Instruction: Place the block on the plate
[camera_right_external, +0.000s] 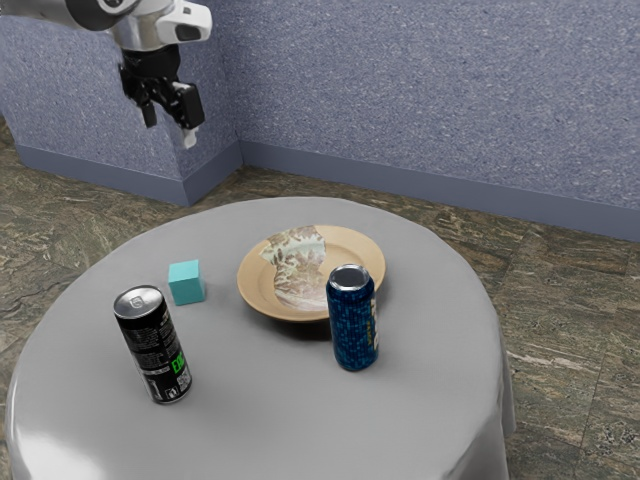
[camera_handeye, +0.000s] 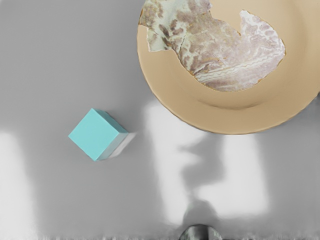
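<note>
On the grey-draped surface (camera_right_external: 250, 430): light-blue block (camera_right_external: 187, 283), resting flat, near the tan plate (camera_right_external: 260, 292) but off it, with bare cloth between the two. Plate carries an irregular patch (camera_right_external: 299, 262) of mottled white and brown. Black can (camera_right_external: 152, 345) with green lettering stands near the block; blue can (camera_right_external: 352, 325) stands close by the plate's rim, contact not determinable. Tool (camera_right_external: 169, 128) raised at the exterior view's upper left, well apart from the block, fingers spread, nothing gripped.
</note>
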